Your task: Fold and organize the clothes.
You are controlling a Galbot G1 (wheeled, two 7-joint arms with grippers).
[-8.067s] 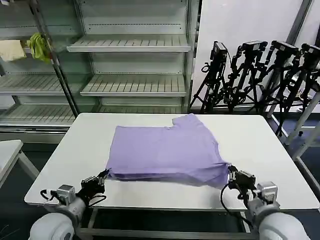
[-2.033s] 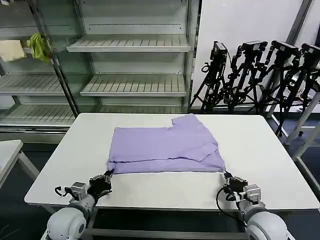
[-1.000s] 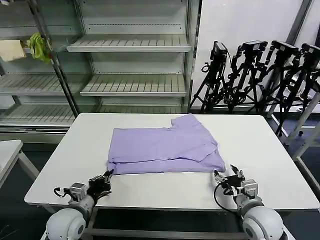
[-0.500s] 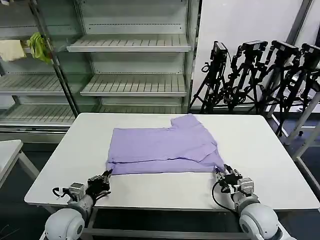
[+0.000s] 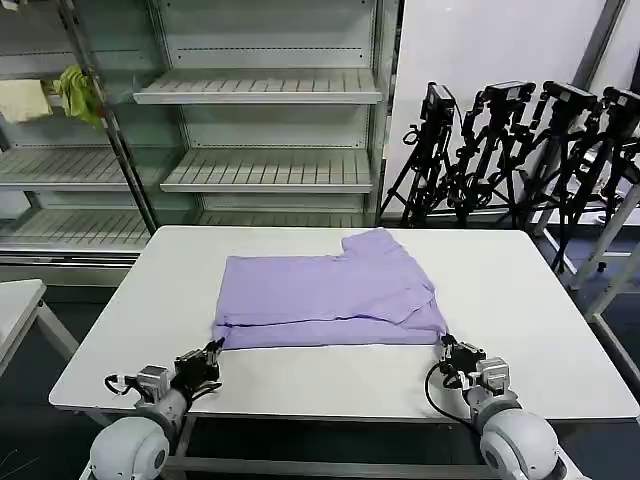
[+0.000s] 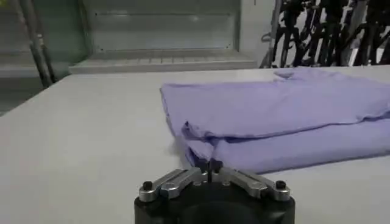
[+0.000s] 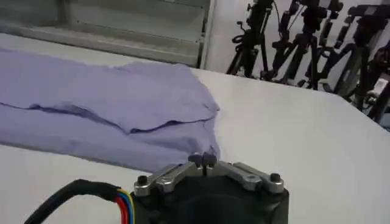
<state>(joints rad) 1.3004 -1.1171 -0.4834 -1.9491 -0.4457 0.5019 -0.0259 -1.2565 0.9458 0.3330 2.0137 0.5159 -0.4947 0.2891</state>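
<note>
Since a second earlier, the right gripper (image 5: pixel 446 347) had closed in on the T-shirt (image 5: pixel 325 300), fingers pressed together at its near right corner. Left gripper (image 5: pixel 212 351) pinched the near left corner. That folded shirt lay mid-table (image 5: pixel 520 290).

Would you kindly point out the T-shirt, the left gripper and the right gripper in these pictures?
T-shirt (image 5: pixel 325 298): head view, middle of the folded fabric.
Left gripper (image 5: pixel 213 351): head view, fingertips at the shirt's near left corner.
Right gripper (image 5: pixel 446 347): head view, fingertips at the shirt's near right corner.
</note>
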